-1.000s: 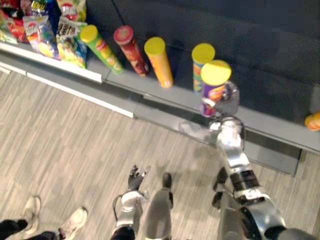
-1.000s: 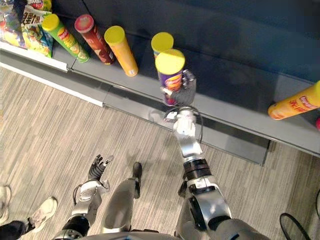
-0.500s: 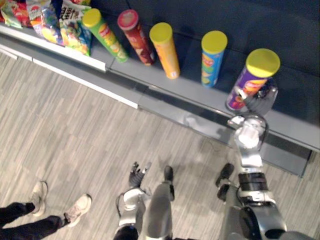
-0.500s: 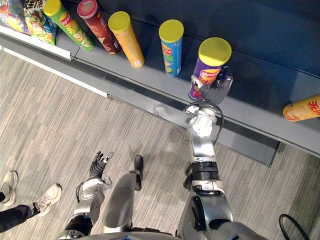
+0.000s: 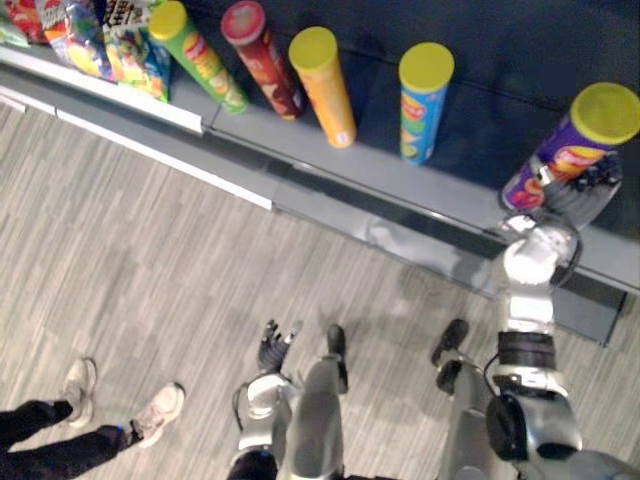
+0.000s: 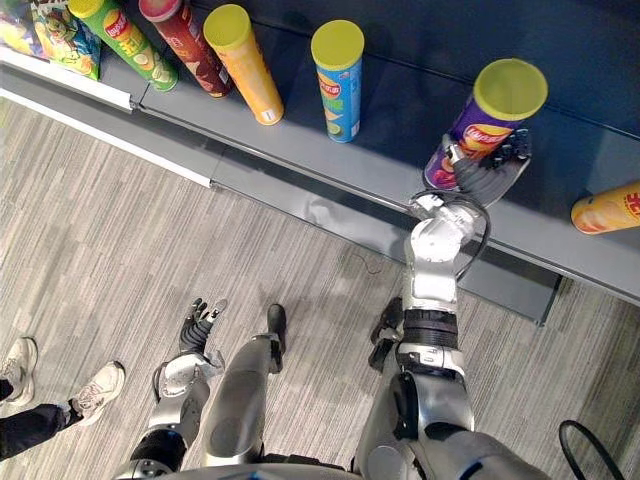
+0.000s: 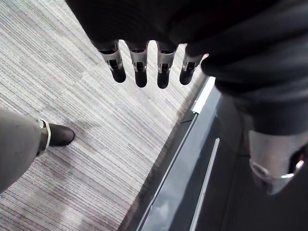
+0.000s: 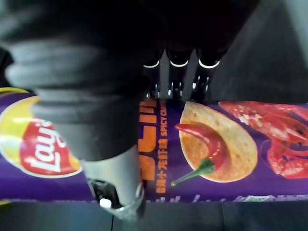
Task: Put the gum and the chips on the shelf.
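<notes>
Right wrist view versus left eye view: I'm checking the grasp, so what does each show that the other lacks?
Right wrist view alone: the chilli picture on the purple yellow-lidded chips tube, between the right hand's fingers and thumb. Left eye view alone: green chips tube, red chips tube, orange chips tube and blue chips tube along the grey shelf, the left hand open low above the floor, a person's shoes. Both: right hand gripping that tube.

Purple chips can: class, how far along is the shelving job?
Done: the purple chips can seems to rest on the shelf. In hand: the right robot hand grips it. Remaining: letting go; the gum's status cannot be judged. The left robot hand hangs open.
</notes>
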Available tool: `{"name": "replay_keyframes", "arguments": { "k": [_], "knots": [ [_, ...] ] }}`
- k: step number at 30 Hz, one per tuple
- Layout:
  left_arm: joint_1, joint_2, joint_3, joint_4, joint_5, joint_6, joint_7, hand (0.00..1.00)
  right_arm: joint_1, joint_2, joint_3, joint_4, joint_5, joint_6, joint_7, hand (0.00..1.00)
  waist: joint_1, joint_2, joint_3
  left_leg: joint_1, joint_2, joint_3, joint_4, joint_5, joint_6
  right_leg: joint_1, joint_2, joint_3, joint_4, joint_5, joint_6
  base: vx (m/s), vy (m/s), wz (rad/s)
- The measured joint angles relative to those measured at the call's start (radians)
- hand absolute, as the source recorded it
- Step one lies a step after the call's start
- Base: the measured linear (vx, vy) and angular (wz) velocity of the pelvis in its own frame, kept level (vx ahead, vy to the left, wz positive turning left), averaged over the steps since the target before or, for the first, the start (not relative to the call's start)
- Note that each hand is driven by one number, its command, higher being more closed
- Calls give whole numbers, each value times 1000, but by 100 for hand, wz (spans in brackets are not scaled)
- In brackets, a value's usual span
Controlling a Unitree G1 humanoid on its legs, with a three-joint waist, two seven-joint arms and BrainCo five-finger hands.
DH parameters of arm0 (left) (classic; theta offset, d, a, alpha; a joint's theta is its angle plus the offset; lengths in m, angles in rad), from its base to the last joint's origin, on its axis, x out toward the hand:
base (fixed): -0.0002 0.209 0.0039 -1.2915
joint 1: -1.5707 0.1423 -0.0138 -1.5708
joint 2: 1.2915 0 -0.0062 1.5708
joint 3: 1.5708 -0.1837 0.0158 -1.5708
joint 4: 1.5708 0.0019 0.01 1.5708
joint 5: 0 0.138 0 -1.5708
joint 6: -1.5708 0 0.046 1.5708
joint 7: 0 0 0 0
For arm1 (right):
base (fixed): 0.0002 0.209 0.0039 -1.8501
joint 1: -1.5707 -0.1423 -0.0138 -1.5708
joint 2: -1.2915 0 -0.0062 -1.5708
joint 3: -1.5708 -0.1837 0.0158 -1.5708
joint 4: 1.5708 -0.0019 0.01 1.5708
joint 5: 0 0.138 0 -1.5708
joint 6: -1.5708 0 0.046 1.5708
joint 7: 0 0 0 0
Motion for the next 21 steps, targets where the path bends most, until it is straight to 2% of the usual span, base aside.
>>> {"name": "replay_keyframes", "arguments": {
  "k": [12,15,21],
  "knots": [
    [-1,-5,-17,-49,-2,-14,-22,0,-140,-68,-39,79,42,0,-3,100,2,1,1,-75,-3,5,19,3,4,-79,-16,-9,22,0,-1,24,8,0],
    [-1,-7,-18,-49,-40,-14,-22,0,-149,-71,-52,88,43,0,-13,100,1,2,1,-84,-2,4,31,-1,7,-86,-18,-9,30,-2,-4,0,0,0],
    [-1,-9,-20,-96,-41,-20,-23,0,-155,-84,-56,114,44,0,-30,100,2,8,7,-124,1,11,56,-7,8,-122,-32,-10,54,-16,-5,-10,9,3]
  ]
}}
